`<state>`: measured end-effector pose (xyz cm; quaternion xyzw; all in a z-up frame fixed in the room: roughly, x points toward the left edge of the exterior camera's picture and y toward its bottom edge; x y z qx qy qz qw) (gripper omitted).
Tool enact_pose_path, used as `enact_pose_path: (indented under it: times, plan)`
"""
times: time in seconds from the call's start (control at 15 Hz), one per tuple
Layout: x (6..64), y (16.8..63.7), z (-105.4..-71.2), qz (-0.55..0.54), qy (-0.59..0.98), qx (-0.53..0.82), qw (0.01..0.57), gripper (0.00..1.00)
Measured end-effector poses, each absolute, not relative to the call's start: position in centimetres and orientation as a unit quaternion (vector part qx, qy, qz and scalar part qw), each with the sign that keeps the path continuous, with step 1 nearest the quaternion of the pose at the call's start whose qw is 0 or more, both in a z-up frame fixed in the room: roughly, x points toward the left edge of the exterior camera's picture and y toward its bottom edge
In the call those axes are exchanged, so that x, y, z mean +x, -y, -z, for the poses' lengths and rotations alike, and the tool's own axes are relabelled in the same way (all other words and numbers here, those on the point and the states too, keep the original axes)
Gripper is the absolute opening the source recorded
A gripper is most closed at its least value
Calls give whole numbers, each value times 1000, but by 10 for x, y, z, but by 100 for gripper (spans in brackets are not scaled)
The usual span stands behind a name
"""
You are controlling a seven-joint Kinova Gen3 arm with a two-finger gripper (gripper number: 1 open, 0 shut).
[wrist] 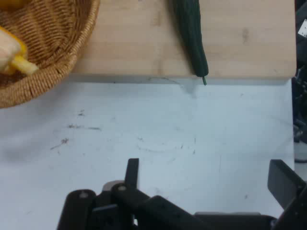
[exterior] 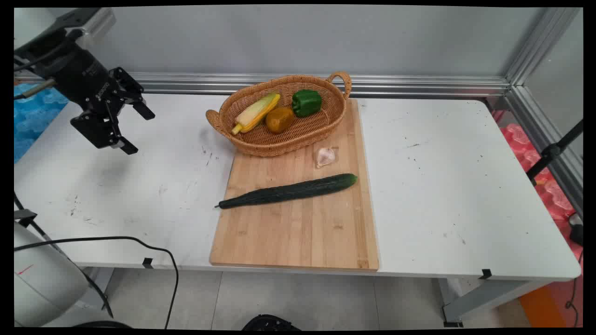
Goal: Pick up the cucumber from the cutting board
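The black two-finger tool point(exterior: 135, 128) hangs above the left part of the white table point(exterior: 465, 195), its fingers spread wide apart and holding nothing; in the hand view the two fingertips point(wrist: 133, 171) stand far apart over bare, scuffed tabletop. It touches no object and is well apart from the things on the table. Nearest to it, off to its right in the main view, lies a rectangular light wooden cutting board point(exterior: 298, 232) that reaches to the table's near edge. A long dark green cucumber point(exterior: 288, 191) lies slantwise across the middle of the board, its thin stem end just over the board's left edge, as the hand view also shows point(wrist: 192, 33). Just beyond the cucumber, apart from it, sits a small pale garlic bulb point(exterior: 325, 157). An oval woven wicker basket with two handles point(exterior: 279, 144) rests on the far end of the board and overhangs its left side; inside it are a yellow ear of corn in pale husk point(exterior: 256, 113), a brownish-orange rounded vegetable point(exterior: 279, 120) and a green bell pepper point(exterior: 306, 102), set close together.
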<state>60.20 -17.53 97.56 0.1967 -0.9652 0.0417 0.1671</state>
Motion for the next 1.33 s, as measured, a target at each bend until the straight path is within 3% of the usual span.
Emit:
enact_pose_path:
  times: [0.73, 1.33]
  plan:
    - [511, 189, -949, -65, 943, 238, 221, 100]
    - [416, 226, -895, -85, 937, 261, 217, 100]
